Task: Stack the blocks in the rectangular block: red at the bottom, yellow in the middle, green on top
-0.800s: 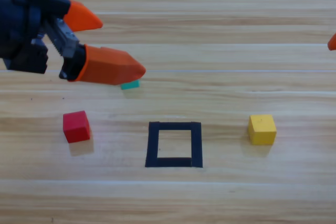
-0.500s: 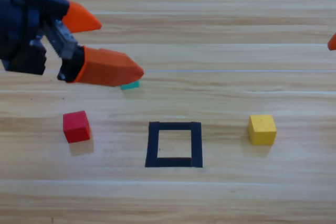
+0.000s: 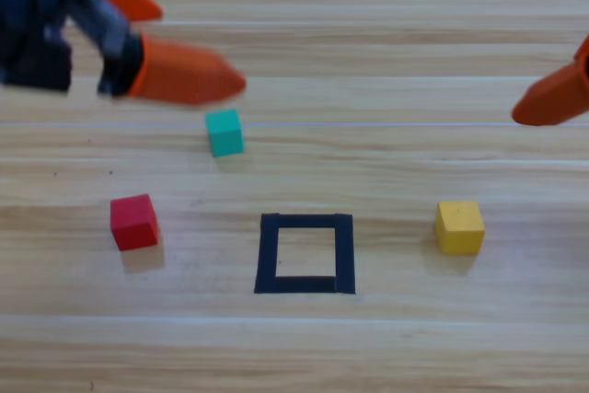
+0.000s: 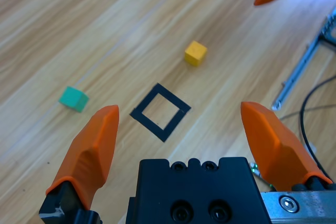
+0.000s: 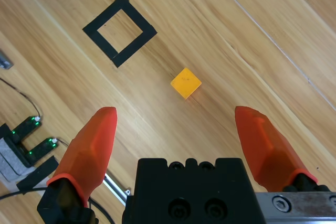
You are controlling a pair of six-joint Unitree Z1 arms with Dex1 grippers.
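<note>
Table of pale wood is carrying everything. Left gripper is hanging over the upper left part, jaws spread wide and holding nothing, above and to the left of the green cube. Right gripper is entering at the right edge, jaws likewise wide and holding nothing, with the yellow cube lying on the wood beyond them. Black tape square is sitting near the middle with only bare wood inside. Red cube is resting well to its left, the yellow cube well to its right, the green cube up and to its left, all three apart from one another.
</note>
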